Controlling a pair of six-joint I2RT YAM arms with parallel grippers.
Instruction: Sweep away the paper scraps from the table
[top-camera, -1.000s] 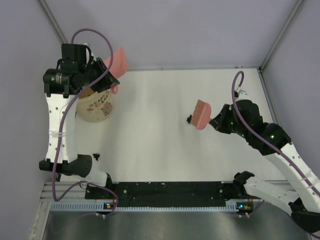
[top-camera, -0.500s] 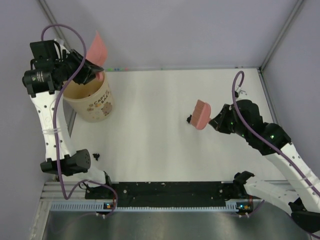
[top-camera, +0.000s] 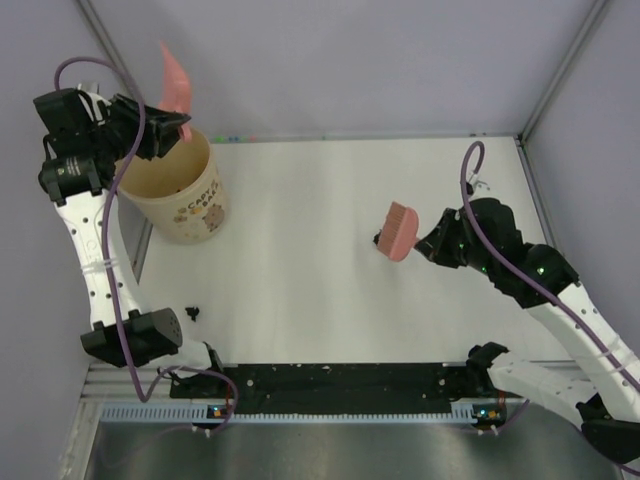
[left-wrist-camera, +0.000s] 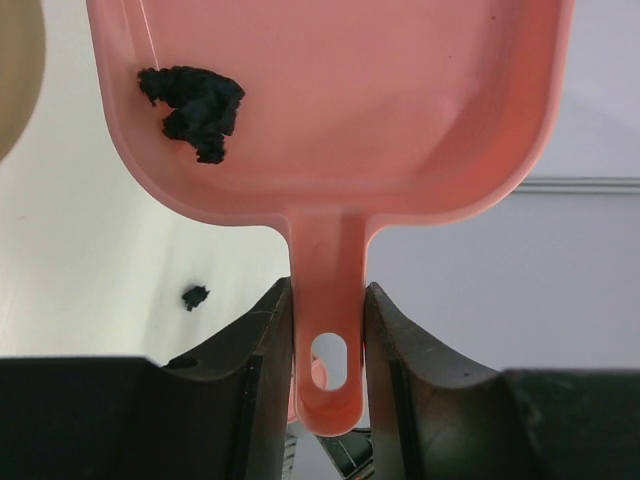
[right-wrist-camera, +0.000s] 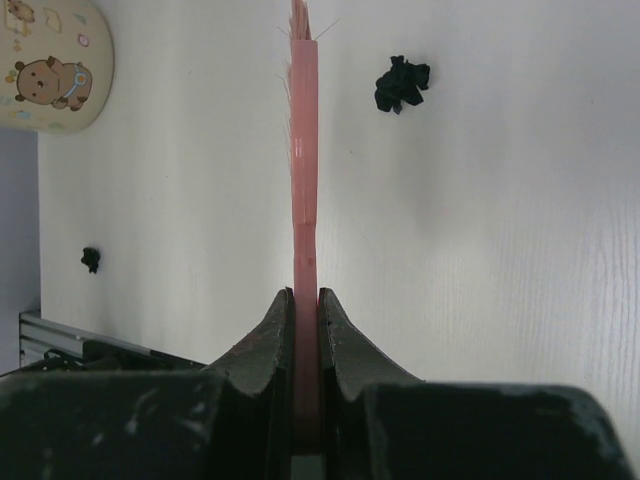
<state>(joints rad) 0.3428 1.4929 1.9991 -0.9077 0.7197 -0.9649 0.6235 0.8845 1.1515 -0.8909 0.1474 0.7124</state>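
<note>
My left gripper (top-camera: 163, 134) is shut on the handle of a pink dustpan (top-camera: 176, 78), held tilted up above the rim of a tan cup (top-camera: 190, 200) at the table's far left. In the left wrist view the dustpan (left-wrist-camera: 340, 110) holds one black paper scrap (left-wrist-camera: 195, 100). My right gripper (top-camera: 432, 243) is shut on a pink brush (top-camera: 398, 230) at the right middle of the white table (top-camera: 300, 200). One paper scrap (top-camera: 378, 240) lies just left of the brush and shows in the right wrist view (right-wrist-camera: 402, 83). Another scrap (top-camera: 193, 313) lies near the front left.
The cup (right-wrist-camera: 55, 65) has a cartoon bear print and stands against the left wall. A black strip (top-camera: 330, 378) runs along the table's near edge. Grey-lilac walls enclose the back and sides. The front-left scrap also shows in the right wrist view (left-wrist-camera: 195, 296) (right-wrist-camera: 91, 259).
My left arm has swung left and lifted, tipping the dustpan from flat over the cup to steeply upright. The right arm and brush have barely moved.
</note>
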